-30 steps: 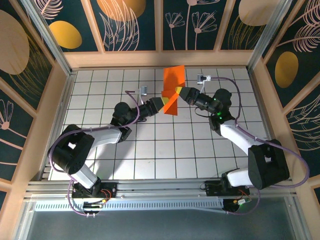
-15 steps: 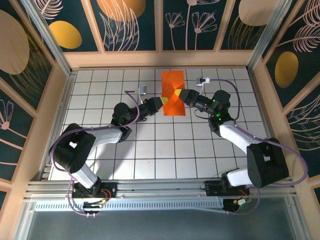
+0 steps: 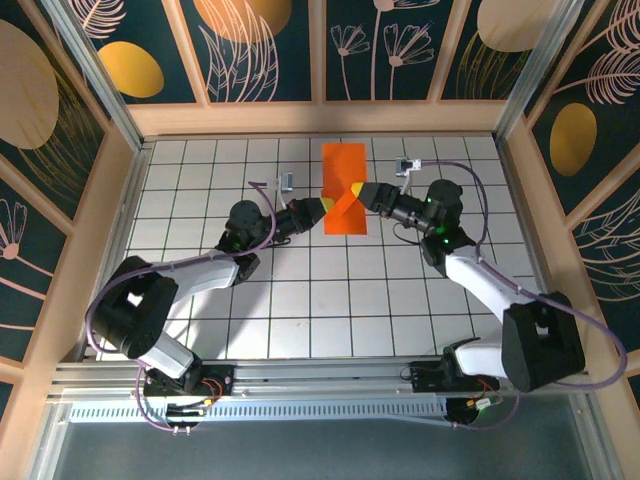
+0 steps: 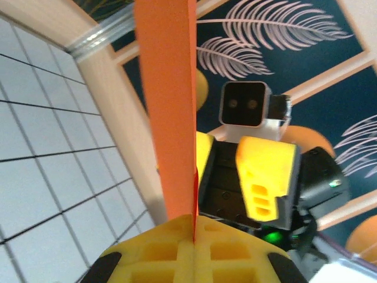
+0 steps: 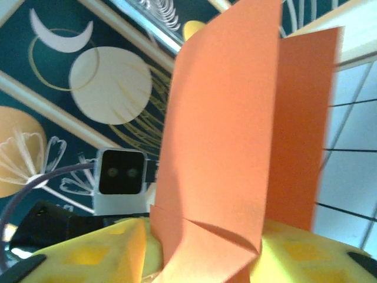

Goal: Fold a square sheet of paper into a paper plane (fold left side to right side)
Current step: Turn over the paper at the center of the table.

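Note:
The square sheet of paper [image 3: 345, 165], bright orange, is folded into a tall narrow strip and hangs above the far middle of the white grid table [image 3: 300, 300]. My left gripper [image 3: 320, 207] is at its lower left edge. In the left wrist view the sheet [image 4: 168, 88] rises edge-on from the left gripper [image 4: 194, 227], whose yellow fingers are shut on it. My right gripper [image 3: 362, 190] is at the strip's right side. In the right wrist view the layered paper [image 5: 224, 130] has a small creased corner at the bottom. It stands between the spread fingers [image 5: 88, 253] of the open right gripper [image 5: 200, 250].
Wooden walls [image 3: 320, 118] with dark leaf-pattern panels close in the table on three sides, and the back wall is just behind the paper. Both arms reach in from the near edge and meet at the sheet. The right gripper's yellow finger [image 4: 265, 177] sits close behind the paper.
The left gripper has shut on the sheet's lower left edge and the right gripper's jaws have spread apart. The paper has swung from a tilted, crumpled pose into a straight upright strip.

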